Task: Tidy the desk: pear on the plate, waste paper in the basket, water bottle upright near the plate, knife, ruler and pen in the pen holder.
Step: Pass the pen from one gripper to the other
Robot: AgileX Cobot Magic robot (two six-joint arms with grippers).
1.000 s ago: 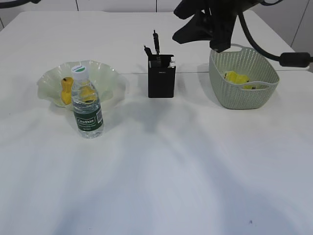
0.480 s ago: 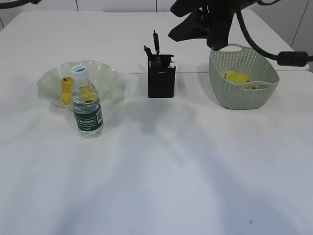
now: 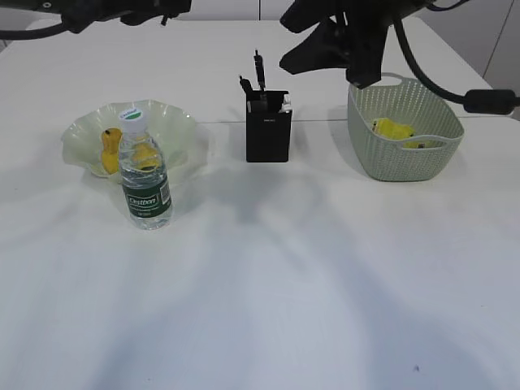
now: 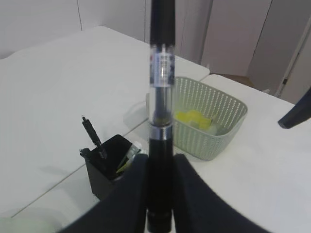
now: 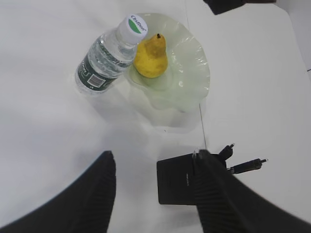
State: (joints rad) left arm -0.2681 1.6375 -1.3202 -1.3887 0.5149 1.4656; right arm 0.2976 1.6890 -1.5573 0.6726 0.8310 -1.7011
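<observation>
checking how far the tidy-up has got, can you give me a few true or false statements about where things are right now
1. The pear lies on the plate. True.
2. The water bottle lies on its side. False: it stands upright in front of the plate.
3. The left gripper is closed on a pen. True.
4. The basket holds nothing. False: the yellow waste paper lies inside it.
5. The right gripper holds the pen holder. False: its jaws stand open above it, holding nothing.
</observation>
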